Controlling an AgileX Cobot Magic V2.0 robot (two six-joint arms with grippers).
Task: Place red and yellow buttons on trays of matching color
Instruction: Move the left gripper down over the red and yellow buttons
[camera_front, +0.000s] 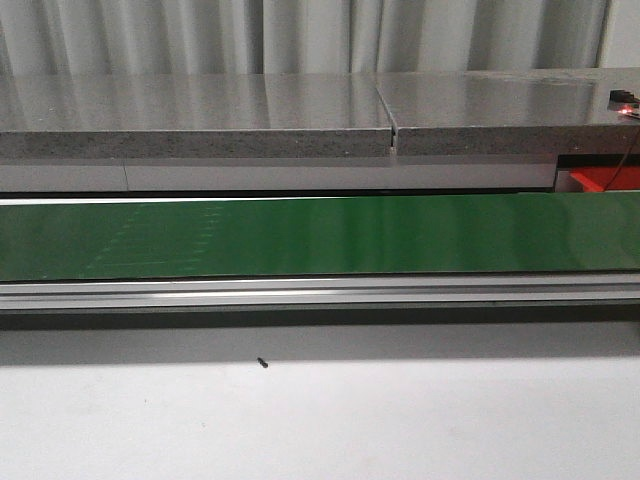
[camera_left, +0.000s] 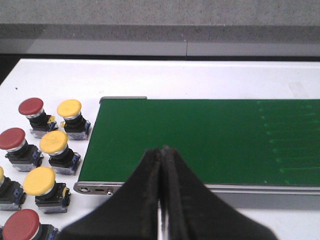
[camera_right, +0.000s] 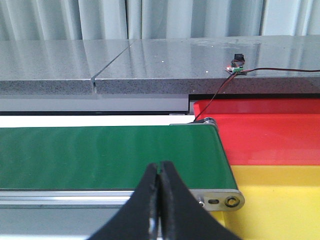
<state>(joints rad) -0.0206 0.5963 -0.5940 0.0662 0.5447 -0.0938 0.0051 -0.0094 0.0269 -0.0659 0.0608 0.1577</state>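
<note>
Pressed together with nothing between them, the left gripper (camera_left: 161, 190) jaws hang over the near edge of the green belt (camera_left: 200, 140). Beside the belt's end, on the white surface (camera_left: 150, 77), stand the buttons — red button (camera_left: 31, 106), yellow button (camera_left: 69, 108), and more of both colours, several cut off by the frame edge. Right gripper (camera_right: 159, 200) jaws are likewise closed and empty, above the belt's other end, where the red tray (camera_right: 270, 135) and yellow tray (camera_right: 280, 200) lie — both only partly visible. Neither arm shows in the front view; a small dark speck (camera_front: 262, 363) there is too tiny to identify.
</note>
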